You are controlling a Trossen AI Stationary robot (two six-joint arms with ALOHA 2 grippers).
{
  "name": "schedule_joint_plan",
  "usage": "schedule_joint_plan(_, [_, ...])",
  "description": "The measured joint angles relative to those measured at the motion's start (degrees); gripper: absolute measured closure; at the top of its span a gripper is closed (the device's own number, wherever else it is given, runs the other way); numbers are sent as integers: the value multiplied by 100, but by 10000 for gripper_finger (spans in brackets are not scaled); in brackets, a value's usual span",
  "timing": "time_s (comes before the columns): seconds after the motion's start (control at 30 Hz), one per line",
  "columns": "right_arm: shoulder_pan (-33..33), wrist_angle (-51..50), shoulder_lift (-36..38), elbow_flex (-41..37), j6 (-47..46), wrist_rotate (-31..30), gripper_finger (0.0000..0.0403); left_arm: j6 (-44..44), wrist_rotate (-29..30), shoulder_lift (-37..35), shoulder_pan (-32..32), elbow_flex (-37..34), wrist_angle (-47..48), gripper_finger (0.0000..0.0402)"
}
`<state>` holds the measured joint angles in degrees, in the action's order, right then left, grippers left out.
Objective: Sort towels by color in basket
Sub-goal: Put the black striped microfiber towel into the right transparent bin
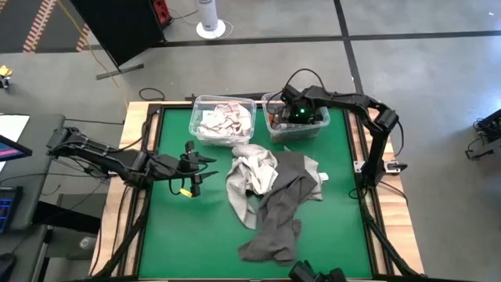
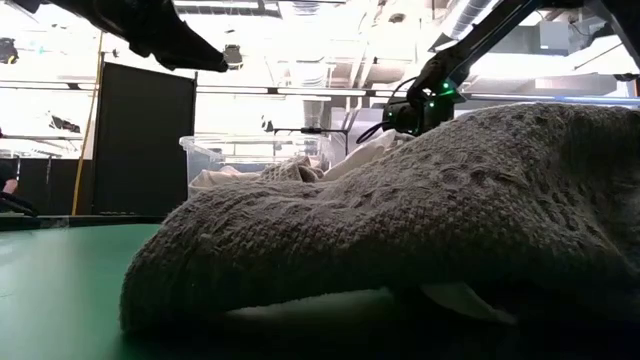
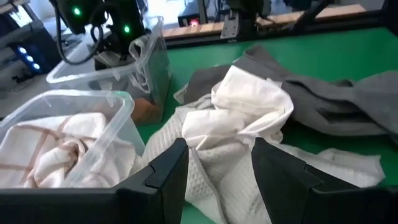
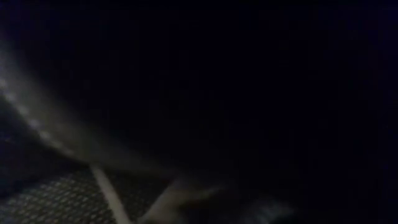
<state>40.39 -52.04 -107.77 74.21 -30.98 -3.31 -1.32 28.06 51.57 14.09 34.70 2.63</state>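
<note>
Grey and white towels [image 1: 270,200] lie heaped mid-table. Left gripper [image 1: 205,163], jaws apart, hovers beside them; right gripper [image 1: 296,113], grip unreadable, sits inside the right bin [image 1: 317,129] and could drag cloth back out.

towels [image 1: 270,196] heaped before two bins [image 1: 222,119], perhaps touching

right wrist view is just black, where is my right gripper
observer: The right gripper is down inside the right-hand clear bin at the table's far edge.
operator: whats on the table
observer: A pile near the middle: a white towel bunched against dark grey towels.
operator: and the left arm
observer: The left gripper hangs open over the green table, beside the pile and holding nothing.
</note>
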Motion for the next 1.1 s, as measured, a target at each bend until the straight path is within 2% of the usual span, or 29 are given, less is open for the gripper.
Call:
schedule_joint_plan(0.27, [-138, 64, -102, -46, 70, -31, 164, -162, 2, 0, 0, 2, -133, 233])
schedule_joint_plan(0.4, [-154, -292, -70, 256, 181, -26, 164, -234, 73, 0, 0, 2, -133, 233])
schedule_joint_plan(0.6, [-195, -1384, -48, 1351, 320, -109, 164, -234, 88, 0, 0, 2, -131, 233])
schedule_joint_plan(0.77, [-311, -1908, -37, 2167, 393, -311, 164, -227, 99, 0, 0, 2, -127, 233])
schedule_joint_plan(1.1, [-436, -3298, -17, 3718, 466, -1036, 163, -212, 103, 0, 2, 2, -116, 233])
